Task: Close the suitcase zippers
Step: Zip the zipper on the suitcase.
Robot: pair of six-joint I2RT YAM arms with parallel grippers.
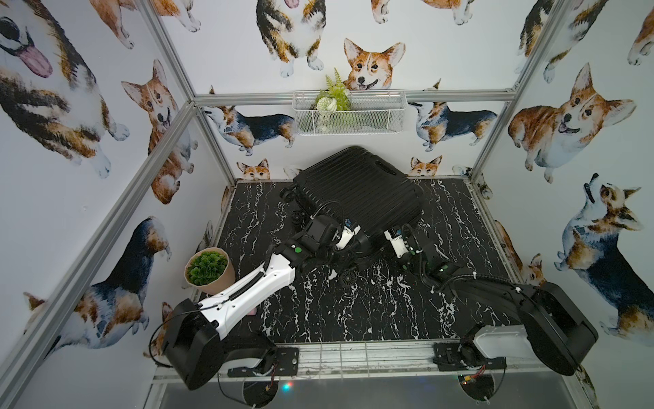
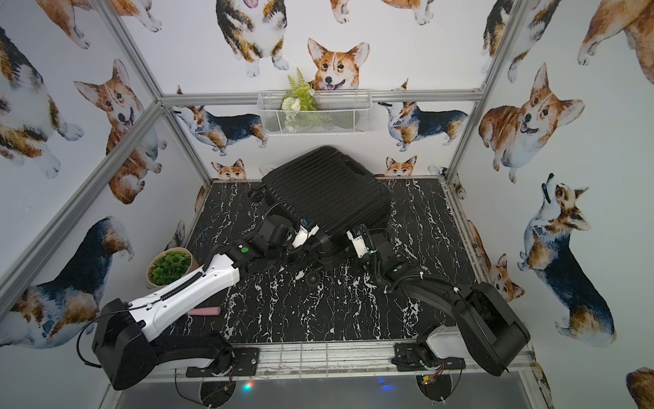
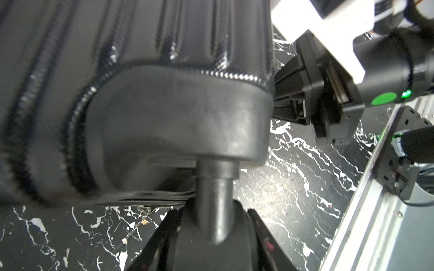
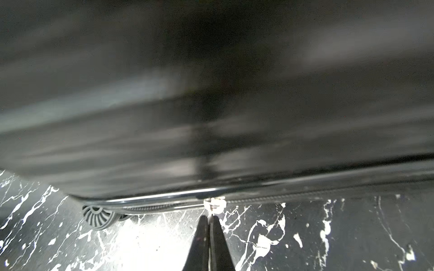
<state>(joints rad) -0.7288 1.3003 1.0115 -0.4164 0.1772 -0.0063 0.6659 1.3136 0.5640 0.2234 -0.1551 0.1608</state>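
Black ribbed hard-shell suitcase (image 1: 357, 191) lies flat, 12 o'clock from both arms.
Right gripper (image 4: 209, 219), tips together, meets a small silvery zipper pull (image 4: 213, 204); the black zipper track (image 4: 305, 199) runs 8-to-2 o'clock. Left gripper (image 3: 212, 211) clamps a black spinner wheel (image 3: 195, 246) at the 8 o'clock end.

The suitcase (image 1: 357, 187) flat on the worktop (image 1: 354, 311), far centre, below the wall basket (image 1: 375, 113); potted plant (image 1: 207, 269) at left.
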